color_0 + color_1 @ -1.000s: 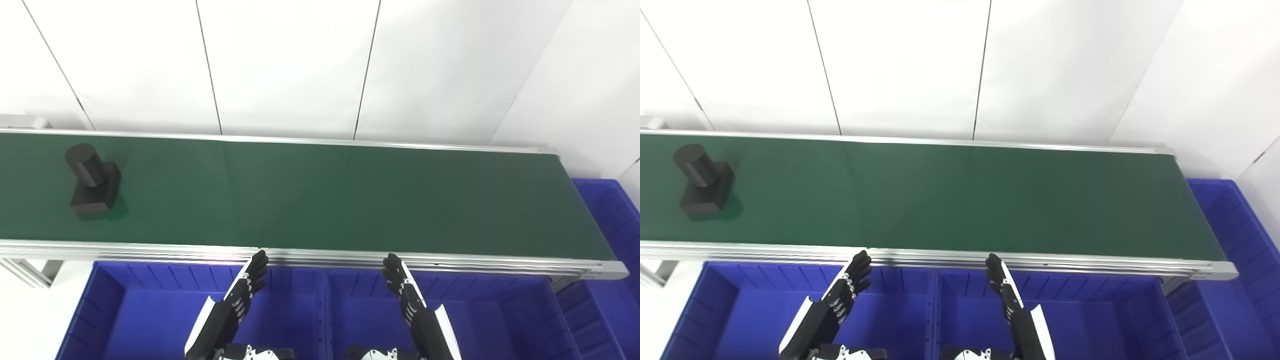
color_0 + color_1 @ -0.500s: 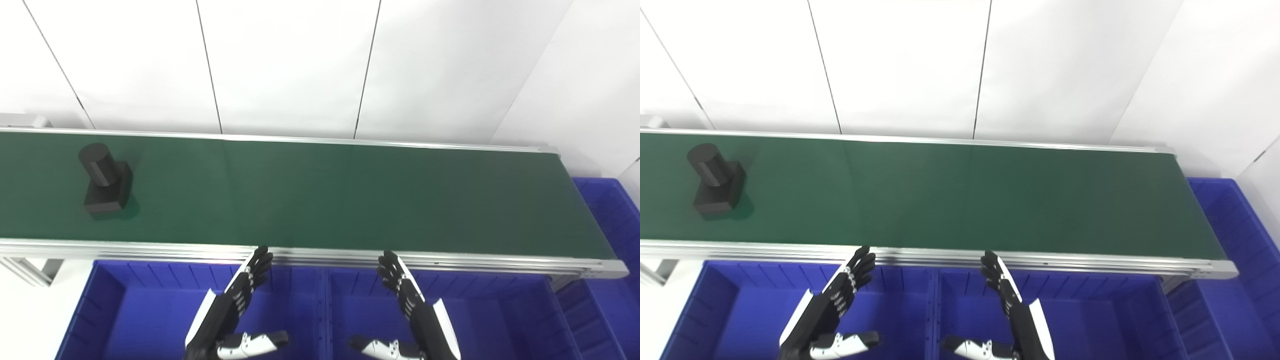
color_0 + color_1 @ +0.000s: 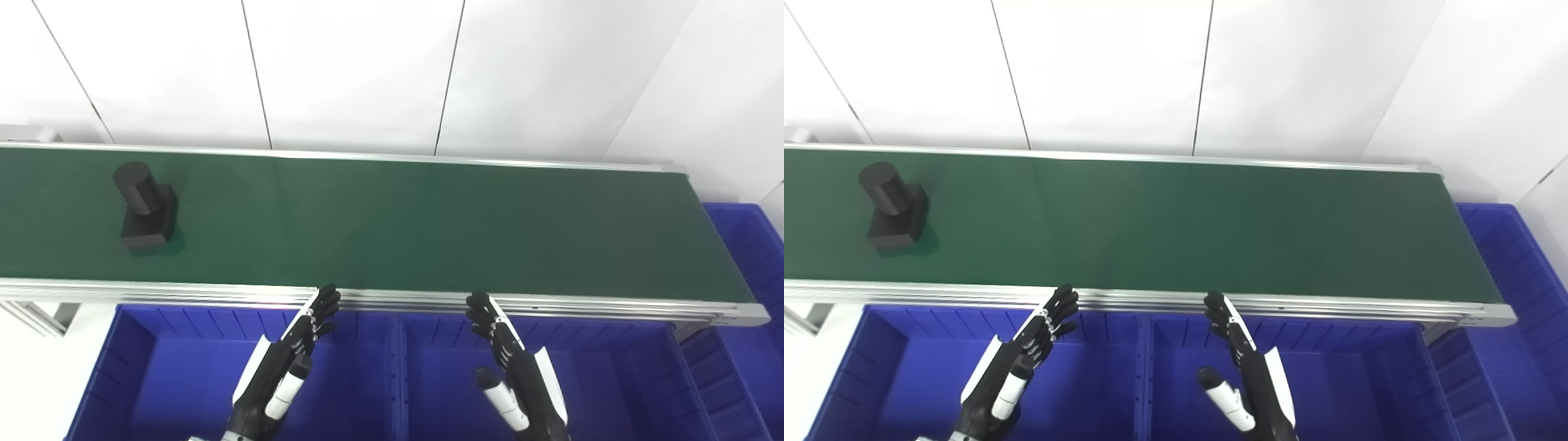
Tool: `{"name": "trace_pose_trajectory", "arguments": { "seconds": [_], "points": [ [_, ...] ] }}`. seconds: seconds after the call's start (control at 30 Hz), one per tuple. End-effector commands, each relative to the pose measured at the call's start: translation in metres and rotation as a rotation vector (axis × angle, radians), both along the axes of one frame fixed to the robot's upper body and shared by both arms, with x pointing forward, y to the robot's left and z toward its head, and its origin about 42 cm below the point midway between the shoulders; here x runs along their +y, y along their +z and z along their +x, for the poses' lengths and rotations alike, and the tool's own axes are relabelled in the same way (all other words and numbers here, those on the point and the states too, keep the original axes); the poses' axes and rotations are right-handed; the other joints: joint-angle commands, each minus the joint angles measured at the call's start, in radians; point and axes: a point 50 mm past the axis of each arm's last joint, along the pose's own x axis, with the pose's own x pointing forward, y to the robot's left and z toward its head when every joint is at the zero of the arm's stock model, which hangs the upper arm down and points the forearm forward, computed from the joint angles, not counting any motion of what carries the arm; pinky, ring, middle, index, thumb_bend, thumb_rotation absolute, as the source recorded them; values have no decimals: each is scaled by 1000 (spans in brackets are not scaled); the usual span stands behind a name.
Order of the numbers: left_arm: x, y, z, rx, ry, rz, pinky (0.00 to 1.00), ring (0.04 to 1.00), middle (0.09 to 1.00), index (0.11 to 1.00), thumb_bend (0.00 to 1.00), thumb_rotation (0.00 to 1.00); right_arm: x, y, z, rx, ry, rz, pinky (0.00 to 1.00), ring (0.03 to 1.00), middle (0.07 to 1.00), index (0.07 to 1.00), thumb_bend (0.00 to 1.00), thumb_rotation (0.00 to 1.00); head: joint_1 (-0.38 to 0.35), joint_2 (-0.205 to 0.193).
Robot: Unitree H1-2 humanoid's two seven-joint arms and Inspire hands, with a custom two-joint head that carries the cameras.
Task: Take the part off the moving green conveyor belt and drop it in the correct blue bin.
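Part (image 3: 145,208) rides the conveyor belt (image 3: 429,233) near its left end; left hand (image 3: 285,367) and right hand (image 3: 514,367) hover spread and empty over the bins (image 3: 184,380), awaiting a timed left-hand grab.

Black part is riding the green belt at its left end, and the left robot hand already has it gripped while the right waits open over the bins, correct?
Not quite. The left robot hand is open and holds nothing; it hovers over the blue bin, apart from the black part. The left eye view shows this. The part is on the green belt at its left end, and the right robot hand is open.
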Motion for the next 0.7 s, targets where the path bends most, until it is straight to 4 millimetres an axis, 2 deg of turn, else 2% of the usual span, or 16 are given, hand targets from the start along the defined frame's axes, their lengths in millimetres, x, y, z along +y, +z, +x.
{"name": "trace_pose_trajectory", "arguments": {
  "seconds": [0.0,0.13,0.27,0.67],
  "points": [
    [-2,13,5,-68,1,-6,905,943,949,951,692,1000,2,11,2,-31,2,23,926,924,926,944,760,999,0,5],
    [-2,13,6,-68,5,-7,903,942,946,951,695,1000,2,11,3,-25,3,28,939,928,928,947,743,1000,0,10],
    [-3,16,8,-70,11,3,896,933,936,943,703,1000,1,13,5,-29,2,21,929,923,923,943,738,993,7,33],
    [-6,15,8,-54,28,48,882,907,911,921,720,1000,0,17,7,-31,-1,-1,881,893,896,923,727,941,15,31]
  ]
}}
